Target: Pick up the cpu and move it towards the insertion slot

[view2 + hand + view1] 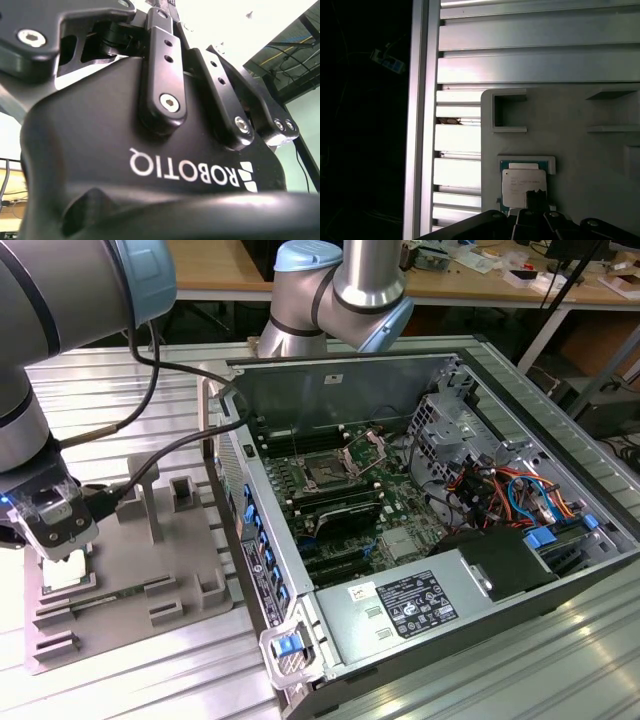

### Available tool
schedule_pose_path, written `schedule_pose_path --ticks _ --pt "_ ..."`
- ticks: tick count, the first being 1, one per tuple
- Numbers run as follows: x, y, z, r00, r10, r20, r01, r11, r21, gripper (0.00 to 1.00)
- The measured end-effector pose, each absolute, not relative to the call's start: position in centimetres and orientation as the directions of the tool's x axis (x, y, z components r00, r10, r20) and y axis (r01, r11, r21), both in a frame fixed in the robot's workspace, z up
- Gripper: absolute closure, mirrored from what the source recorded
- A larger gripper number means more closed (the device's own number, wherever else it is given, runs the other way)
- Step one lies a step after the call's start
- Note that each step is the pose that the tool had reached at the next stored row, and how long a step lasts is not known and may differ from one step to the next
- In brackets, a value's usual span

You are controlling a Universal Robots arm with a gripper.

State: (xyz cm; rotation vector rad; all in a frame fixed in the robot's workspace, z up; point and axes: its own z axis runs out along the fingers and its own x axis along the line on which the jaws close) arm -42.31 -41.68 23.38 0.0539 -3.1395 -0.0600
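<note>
Arm casing (40,330): big grey and pale-blue joint, closest thing in the exterior view, bending down at the exterior view's left.
Claw (62,540): hangs low over the grey tray (150,570), right above the cpu (65,572).
Claw state: it is closed, but from where I stand, I cannot tell whether it is gripping the chip.
Insertion slot (323,476): dark square socket on the board inside the opened computer case (560,570), its metal bracket swung up, well apart from the tray.
Writing, exterior view: a white printed label (415,605) on the power supply box, too small to read.
Second wrist view: the claw's (150,150) black body and its linkage bars, with white lettering across it, a maker's mark I leave unread.
First wrist view, cpu (524,187): pale silver top, lying in a cornered recess of the tray (580,150), which sits on the ribbed metal worktop (540,65).
First wrist view, claw (536,210): its black tip overlaps the chip's near edge.
Writing on chip: faint dark print, not legible.
Progress: approach looks done; the chip appears seated in the tray, so lift and carry to the slot are not yet done.
</note>
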Motion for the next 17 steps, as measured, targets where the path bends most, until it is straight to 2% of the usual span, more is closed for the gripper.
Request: schedule_pose_path --ticks 17 --pt "-42.69 -41.68 22.72 -0.999 -0.034 0.001 -0.034 0.999 0.038 0.89"
